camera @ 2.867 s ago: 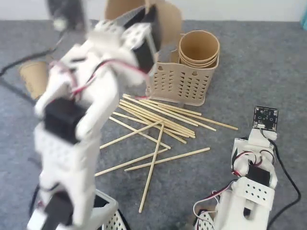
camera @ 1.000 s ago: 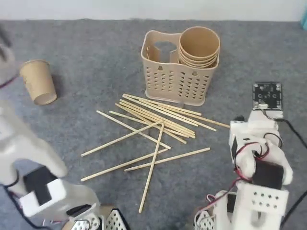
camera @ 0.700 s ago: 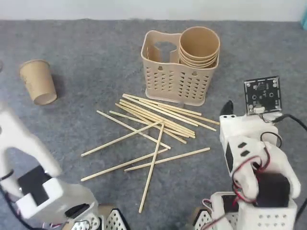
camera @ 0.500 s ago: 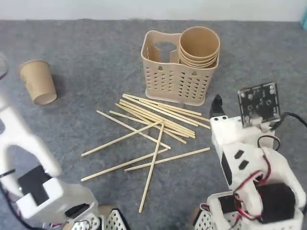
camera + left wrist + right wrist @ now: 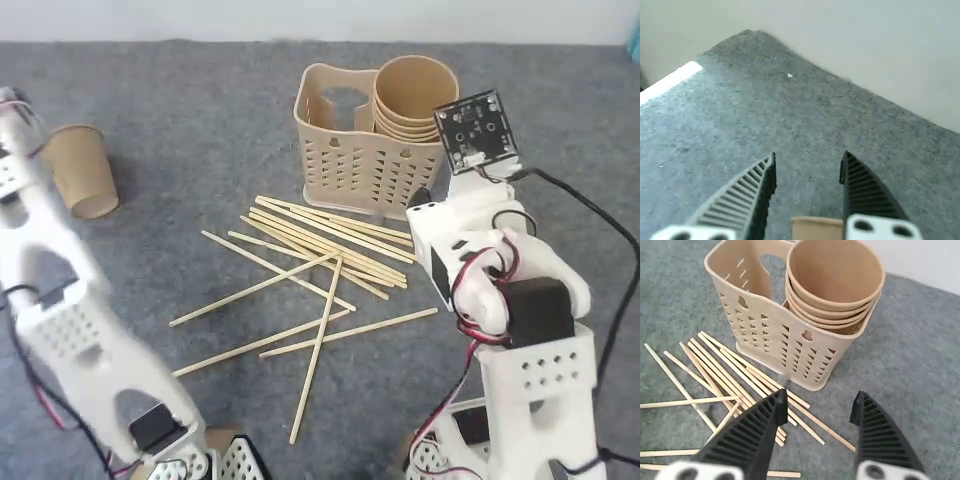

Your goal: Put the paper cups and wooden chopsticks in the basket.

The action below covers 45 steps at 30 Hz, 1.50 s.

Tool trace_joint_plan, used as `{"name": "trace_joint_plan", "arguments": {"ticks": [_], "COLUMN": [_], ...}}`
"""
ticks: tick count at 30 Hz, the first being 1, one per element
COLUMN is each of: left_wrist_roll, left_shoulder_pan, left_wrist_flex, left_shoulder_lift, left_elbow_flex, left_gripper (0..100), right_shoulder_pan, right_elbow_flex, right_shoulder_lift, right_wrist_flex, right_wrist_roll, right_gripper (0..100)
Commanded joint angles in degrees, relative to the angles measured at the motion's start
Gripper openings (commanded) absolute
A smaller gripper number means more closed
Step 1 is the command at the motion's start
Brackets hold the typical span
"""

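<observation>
A beige slotted basket [image 5: 350,160] stands at the back of the grey carpet, with several stacked paper cups [image 5: 415,95] in its right compartment. One more paper cup [image 5: 80,170] lies on its side at the far left. Several wooden chopsticks [image 5: 320,262] lie scattered in front of the basket. My right gripper [image 5: 821,397] hangs open above the chopsticks [image 5: 725,372], just in front of the basket [image 5: 772,335] and its cups [image 5: 835,282]. My left gripper [image 5: 808,162] is open over bare carpet, with a tan cup edge [image 5: 816,227] between the finger bases.
The right arm [image 5: 500,300] rises over the right side of the carpet, its camera board [image 5: 478,130] beside the basket. The left arm [image 5: 60,310] stands along the left edge. A pale wall [image 5: 865,50] borders the carpet at the back.
The left arm has swung away from the basket to the far left, next to the lone cup. The right arm has risen and moved forward toward the basket.
</observation>
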Motion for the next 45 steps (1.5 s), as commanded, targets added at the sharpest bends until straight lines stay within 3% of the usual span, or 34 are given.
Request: {"name": "trace_joint_plan", "arguments": {"ticks": [1, 6, 9, 16, 24, 32, 37, 45], "left_wrist_roll": [1.76, 2.37, 2.37, 0.88, -9.85, -12.66, -13.98, -22.59], "left_shoulder_pan": [2.55, 4.66, 5.27, 5.54, 5.71, 8.0, 7.91, 8.88], "left_wrist_flex": [3.6, 9.93, 11.08, 12.13, 34.55, 58.81, 60.13, 60.13], "left_shoulder_lift": [10.81, 26.55, 33.41, 34.64, 32.88, 21.01, 14.77, -1.32], "left_elbow_flex": [-21.67, -45.05, -53.05, -50.68, -54.02, -53.76, -45.49, -14.64], "left_gripper": [20, 20, 20, 20, 20, 20, 18, 17], "right_shoulder_pan": [-0.57, -0.22, -0.22, -0.13, -0.13, 1.01, 5.32, 9.27], "right_elbow_flex": [-1.05, 1.41, 2.81, 3.87, 3.87, 3.78, 3.78, 3.78], "right_shoulder_lift": [0.13, 0.13, -0.31, -0.4, -0.4, -0.48, -0.48, -0.48], "right_wrist_flex": [-1.71, -2.15, -2.15, -2.07, -1.45, -0.66, -0.57, -0.22], "right_wrist_roll": [-0.79, -0.7, -0.7, -0.7, -0.7, -0.7, -0.7, 1.41], "right_gripper": [22.0, 22.0, 22.0, 22.0, 22.0, 22.0, 22.0, 22.0]}}
